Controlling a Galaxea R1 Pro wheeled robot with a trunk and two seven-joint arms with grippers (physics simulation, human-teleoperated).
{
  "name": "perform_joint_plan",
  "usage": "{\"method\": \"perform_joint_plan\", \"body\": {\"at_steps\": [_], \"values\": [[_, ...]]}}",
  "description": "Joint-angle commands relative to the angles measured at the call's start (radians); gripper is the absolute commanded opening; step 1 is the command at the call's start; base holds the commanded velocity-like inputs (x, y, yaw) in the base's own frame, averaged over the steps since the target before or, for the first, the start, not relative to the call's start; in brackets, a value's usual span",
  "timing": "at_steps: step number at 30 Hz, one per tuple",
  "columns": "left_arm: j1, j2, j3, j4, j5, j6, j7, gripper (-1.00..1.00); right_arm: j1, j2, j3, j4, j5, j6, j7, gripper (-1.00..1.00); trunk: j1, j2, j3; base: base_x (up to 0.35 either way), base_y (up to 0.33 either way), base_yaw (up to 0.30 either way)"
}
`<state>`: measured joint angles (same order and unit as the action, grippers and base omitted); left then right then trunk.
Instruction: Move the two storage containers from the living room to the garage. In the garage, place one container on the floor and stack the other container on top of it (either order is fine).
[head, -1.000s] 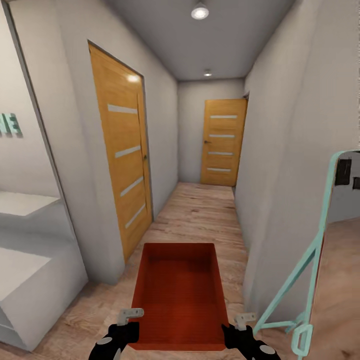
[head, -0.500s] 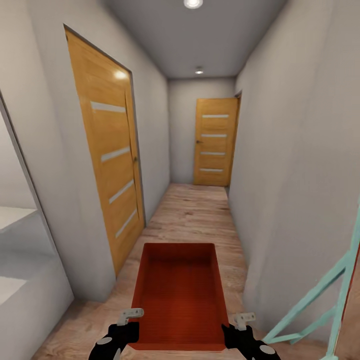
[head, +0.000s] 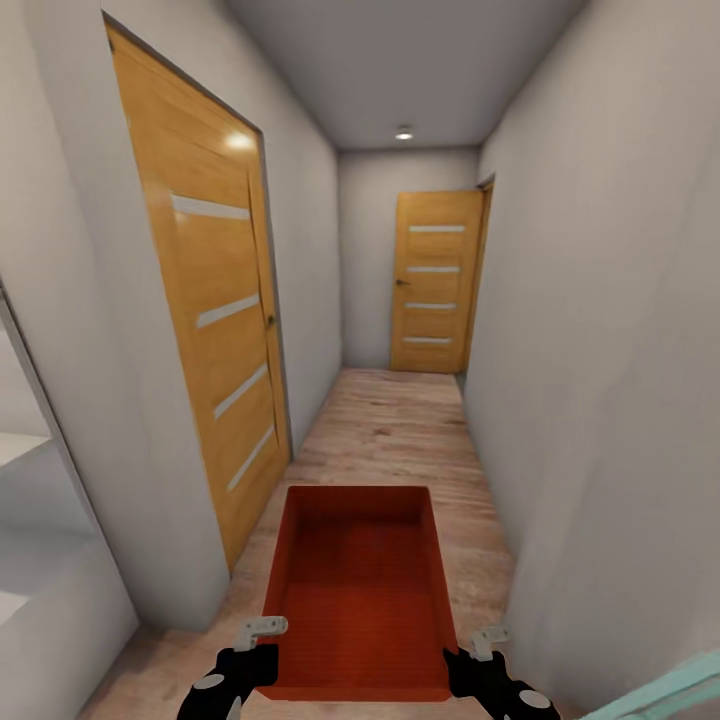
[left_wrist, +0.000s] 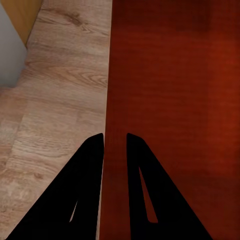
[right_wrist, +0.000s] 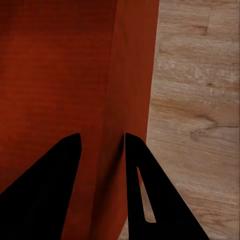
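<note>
I carry one orange-red storage container (head: 360, 590) in front of me, held level above the light wood planks of a corridor. My left gripper (head: 262, 650) is shut on its left wall; the left wrist view has the black fingers (left_wrist: 90, 165) straddling that container wall (left_wrist: 160, 100). At the right wall my right gripper (head: 478, 652) is shut as well, and the right wrist view shows its fingers (right_wrist: 135, 170) astride the container (right_wrist: 65, 75). The bin is empty inside.
A narrow white-walled corridor runs ahead. A wooden door (head: 215, 330) stands shut close on the left, another wooden door (head: 432, 283) stands open at the far end. A white ledge (head: 40, 560) sits low left, and a mint-green frame corner (head: 665, 690) shows at the low right.
The camera has advanced down the corridor: the left door looms larger, the mint-green frame has slid almost out at the right. Both grippers and the container keep their places in view.
</note>
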<state>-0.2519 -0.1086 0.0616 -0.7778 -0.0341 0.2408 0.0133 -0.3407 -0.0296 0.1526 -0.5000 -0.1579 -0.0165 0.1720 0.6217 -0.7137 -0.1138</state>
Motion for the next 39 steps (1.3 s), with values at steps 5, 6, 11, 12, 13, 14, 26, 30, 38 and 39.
{"method": "perform_joint_plan", "body": {"at_steps": [5, 6, 11, 12, 13, 14, 26, 30, 38, 39], "values": [[-0.001, 0.0, 0.052, -0.012, -0.003, 0.006, 0.004, -1.0, 0.0, -0.003, 0.024, 0.0, 0.077, -0.002, 0.023, -1.0, 0.001, -0.001, -0.002, 0.322, 0.082, 0.0], [-0.001, 0.0, 0.052, -0.012, -0.003, 0.006, 0.004, -1.0, 0.0, -0.003, 0.024, 0.0, 0.077, -0.002, 0.023, -1.0, 0.001, -0.001, -0.002, 0.322, 0.106, 0.0], [-0.001, 0.0, 0.052, -0.012, -0.003, 0.006, 0.004, -1.0, 0.0, -0.003, 0.024, 0.0, 0.077, -0.002, 0.023, -1.0, 0.001, -0.001, -0.002, 0.322, 0.112, 0.0], [-0.001, 0.0, 0.052, -0.012, -0.003, 0.006, 0.004, -1.0, 0.0, -0.003, 0.024, 0.0, 0.077, -0.002, 0.023, -1.0, 0.001, -0.001, -0.002, 0.322, 0.113, 0.0], [-0.001, 0.0, 0.052, -0.012, -0.003, 0.006, 0.004, -1.0, 0.0, -0.003, 0.024, 0.0, 0.077, -0.002, 0.023, -1.0, 0.001, -0.001, -0.002, 0.322, 0.108, 0.0], [-0.001, 0.0, 0.052, -0.012, -0.003, 0.006, 0.004, -1.0, 0.0, -0.003, 0.024, 0.0, 0.077, -0.002, 0.023, -1.0, 0.001, -0.001, -0.002, 0.322, 0.067, 0.0], [-0.001, 0.0, 0.052, -0.012, -0.003, 0.006, 0.004, -1.0, 0.0, -0.003, 0.024, 0.0, 0.077, -0.002, 0.023, -1.0, 0.001, -0.001, -0.002, 0.324, 0.007, 0.0], [-0.001, 0.0, 0.052, -0.012, -0.004, 0.006, 0.004, -1.0, 0.0, -0.003, 0.024, 0.0, 0.077, -0.002, 0.023, -1.0, 0.001, -0.001, -0.002, 0.327, 0.0, 0.0], [-0.001, 0.0, 0.052, -0.012, -0.004, 0.006, 0.004, -1.0, 0.0, -0.003, 0.024, 0.0, 0.077, -0.002, 0.023, -1.0, 0.001, -0.001, -0.002, 0.327, 0.0, -0.115], [-0.001, 0.0, 0.052, -0.012, -0.004, 0.006, 0.004, -1.0, 0.0, -0.003, 0.024, 0.0, 0.077, -0.002, 0.023, -1.0, 0.001, -0.001, -0.002, 0.327, 0.0, -0.251]]}}
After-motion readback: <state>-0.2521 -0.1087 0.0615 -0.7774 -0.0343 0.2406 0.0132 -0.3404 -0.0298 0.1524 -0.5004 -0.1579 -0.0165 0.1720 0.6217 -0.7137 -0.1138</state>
